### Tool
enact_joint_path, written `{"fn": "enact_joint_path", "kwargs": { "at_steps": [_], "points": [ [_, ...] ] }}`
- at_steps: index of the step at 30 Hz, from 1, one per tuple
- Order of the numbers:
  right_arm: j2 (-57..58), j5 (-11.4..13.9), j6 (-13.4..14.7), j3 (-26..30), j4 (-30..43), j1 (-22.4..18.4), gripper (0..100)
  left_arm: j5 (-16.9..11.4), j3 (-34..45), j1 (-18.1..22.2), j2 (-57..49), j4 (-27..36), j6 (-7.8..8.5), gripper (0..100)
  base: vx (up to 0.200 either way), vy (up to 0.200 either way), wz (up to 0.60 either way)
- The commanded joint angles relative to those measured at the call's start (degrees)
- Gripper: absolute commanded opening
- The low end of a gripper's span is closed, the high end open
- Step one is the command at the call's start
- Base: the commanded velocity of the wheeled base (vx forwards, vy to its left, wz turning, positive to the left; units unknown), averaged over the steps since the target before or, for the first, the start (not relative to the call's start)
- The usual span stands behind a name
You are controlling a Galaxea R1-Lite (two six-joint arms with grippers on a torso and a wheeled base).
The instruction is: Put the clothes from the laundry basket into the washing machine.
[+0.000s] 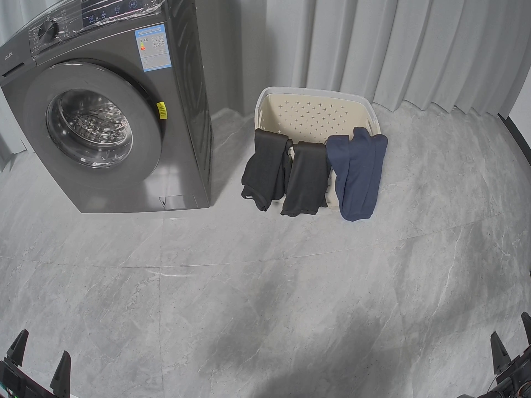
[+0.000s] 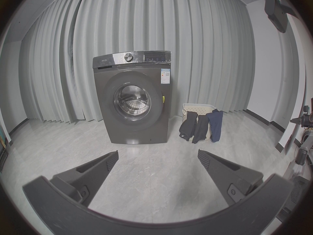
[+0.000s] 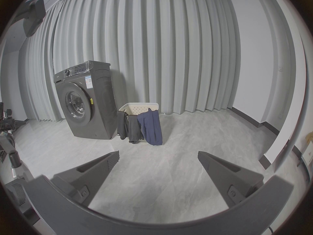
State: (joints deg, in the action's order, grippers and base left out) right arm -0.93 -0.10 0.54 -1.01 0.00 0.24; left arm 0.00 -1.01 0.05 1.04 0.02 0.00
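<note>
Both arms low, well short of the work. Left gripper (image 2: pixel 157 153) has its fingers spread, nothing between them; right gripper (image 3: pixel 157 153) is the same.

The basket (image 1: pixel 315 96) sits on the floor far ahead of both, off toward the right gripper's side of centre. Three garments are draped over its near rim, each hanging lengthwise down the front wall toward me: two black pieces (image 1: pixel 266 168), (image 1: pixel 305 178), then the navy one (image 1: pixel 358 172) at the end closest to the right gripper.

The washer (image 1: pixel 110 117) stands ahead of the left gripper, beside the basket; its door looks shut.

I judge the right arm nearer the clothes and the left nearer the door, with both out of reach until I drive in.
</note>
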Motion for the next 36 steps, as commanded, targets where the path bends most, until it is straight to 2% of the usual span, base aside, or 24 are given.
{"fn": "enact_joint_path", "kwargs": {
  "at_steps": [1, 7, 16, 36],
  "points": [
    [0.9, 0.0, 0.0, 1.0, 0.0, 0.0, 100, 0.0, 1.0, 0.1, -0.9, 0.0, 0.0, 100, 0.0, -0.2, 0.0],
    [0.9, 0.0, 0.0, 1.0, 0.0, 0.0, 100, 0.0, 1.0, 0.0, -0.9, 0.0, 0.0, 100, 0.0, -0.2, 0.0],
    [0.9, 0.0, 0.0, 1.0, 0.0, 0.0, 100, 0.0, 1.0, 0.0, -0.9, 0.0, 0.0, 100, 0.0, 0.0, 0.0],
    [0.9, 0.0, 0.0, 1.0, 0.0, 0.0, 100, 0.0, 1.0, 0.0, -0.9, 0.0, -0.09, 100, 0.2, 0.0, 0.0]
  ]
}}
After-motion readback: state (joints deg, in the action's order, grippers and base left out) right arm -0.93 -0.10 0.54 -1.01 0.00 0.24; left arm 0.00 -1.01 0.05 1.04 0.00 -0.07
